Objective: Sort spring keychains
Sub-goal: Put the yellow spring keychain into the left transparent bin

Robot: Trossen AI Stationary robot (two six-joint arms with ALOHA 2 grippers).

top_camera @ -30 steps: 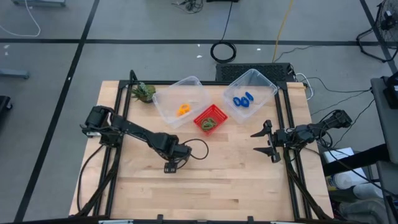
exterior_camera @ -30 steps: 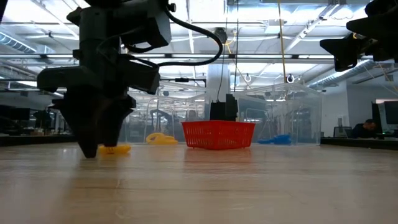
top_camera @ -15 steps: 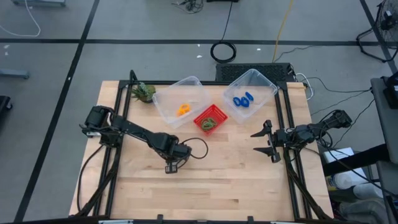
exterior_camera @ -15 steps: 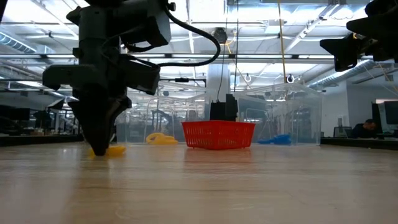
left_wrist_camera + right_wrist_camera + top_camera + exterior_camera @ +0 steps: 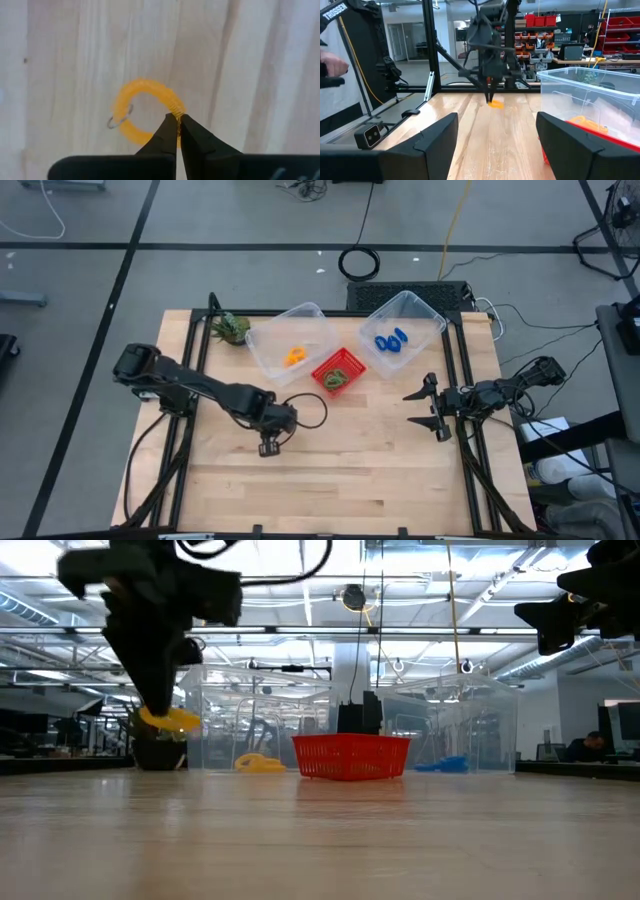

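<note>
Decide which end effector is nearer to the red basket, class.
Right. The left end effector is farther from the red basket, gripping an orange keychain; the right end effector waits closer.

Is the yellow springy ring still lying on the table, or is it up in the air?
Up in the air. The left gripper is shut on the yellow ring, which hangs clear above the table in the low view.

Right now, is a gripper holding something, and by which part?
The left gripper holds an orange keychain by the edge of its coil; the right gripper holds nothing.
</note>
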